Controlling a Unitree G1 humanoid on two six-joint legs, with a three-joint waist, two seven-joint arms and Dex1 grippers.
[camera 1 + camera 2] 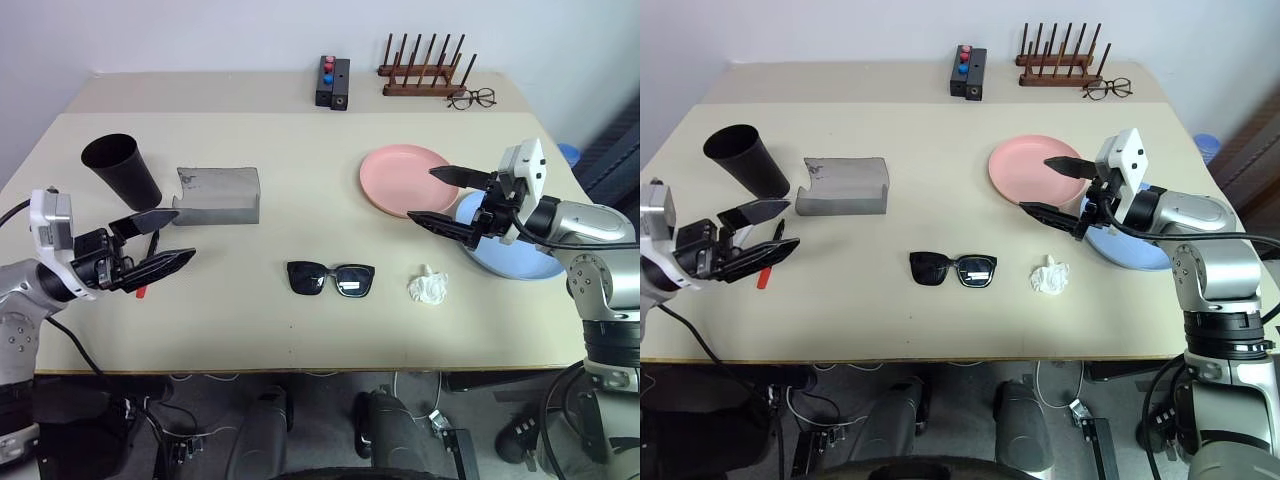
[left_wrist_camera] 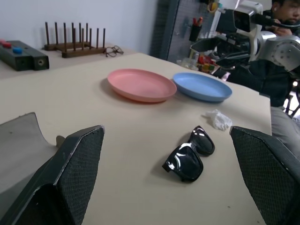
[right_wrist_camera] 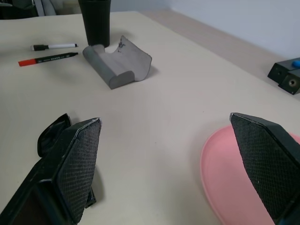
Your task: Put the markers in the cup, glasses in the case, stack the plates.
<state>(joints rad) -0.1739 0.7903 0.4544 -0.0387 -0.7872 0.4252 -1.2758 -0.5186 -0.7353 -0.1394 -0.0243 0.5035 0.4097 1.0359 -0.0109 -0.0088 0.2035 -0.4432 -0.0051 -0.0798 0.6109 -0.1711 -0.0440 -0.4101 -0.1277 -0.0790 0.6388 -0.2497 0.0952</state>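
Head views: the left gripper (image 1: pixel 168 240) hangs over the table's (image 1: pixel 300 320) left edge, pointing inward and roughly level, its two black fingers spread wide and holding nothing; the markers (image 1: pixel 768 262) lie mostly hidden under it, a red tip showing; the cup (image 1: pixel 121 170) stands just behind, the grey case (image 1: pixel 218 194) beside the cup with its flap raised. The right gripper (image 1: pixel 434 195) reaches in from the right, level, fingers also wide apart and empty, hovering over the near edge of the pink plate (image 1: pixel 405 178); the blue plate (image 1: pixel 515 262) sits under that forearm, touching or nearly touching the pink one. The glasses (image 1: pixel 331 278) lie folded shut at the front middle, a crumpled white tissue (image 1: pixel 429 285) to their right. At the back are a black box (image 1: pixel 333 82) with red and blue buttons, a wooden peg rack (image 1: pixel 424 70) and wire-framed spectacles (image 1: pixel 472 98).

Left wrist view: the fingers frame the glasses, both plates side by side beyond; a person sits behind the right arm.

Right wrist view: the markers lie parallel near the cup and case; print on the red one is too small to read.
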